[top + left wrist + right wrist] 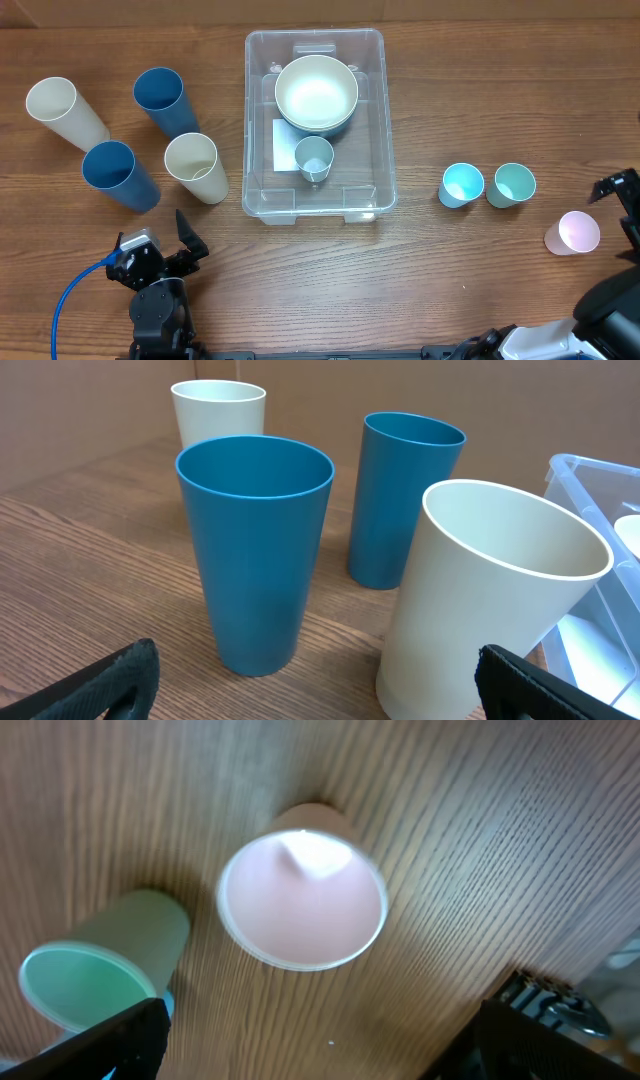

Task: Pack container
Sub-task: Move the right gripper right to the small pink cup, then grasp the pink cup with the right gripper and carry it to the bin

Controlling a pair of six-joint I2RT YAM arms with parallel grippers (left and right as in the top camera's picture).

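The clear container (366,160) stands mid-table with a cream bowl (316,93) and a small grey-blue cup (314,158) inside it. My left gripper (160,245) is open near the front edge, facing several tall cups. In the left wrist view a blue cup (255,550) and a cream cup (490,600) stand just beyond its open gripper (320,690), and the container's corner (600,485) shows at right. My right gripper (625,212) is open at the table's right edge, beside a small pink cup (573,233). The right wrist view shows that pink cup (303,900) ahead of the empty gripper (320,1045).
Tall cups left of the container: cream (60,108), blue (165,98), blue (118,175), cream (195,167). Right of it stand a light blue small cup (461,185) and a green one (512,185), the green cup (95,970) also near my right gripper's left finger.
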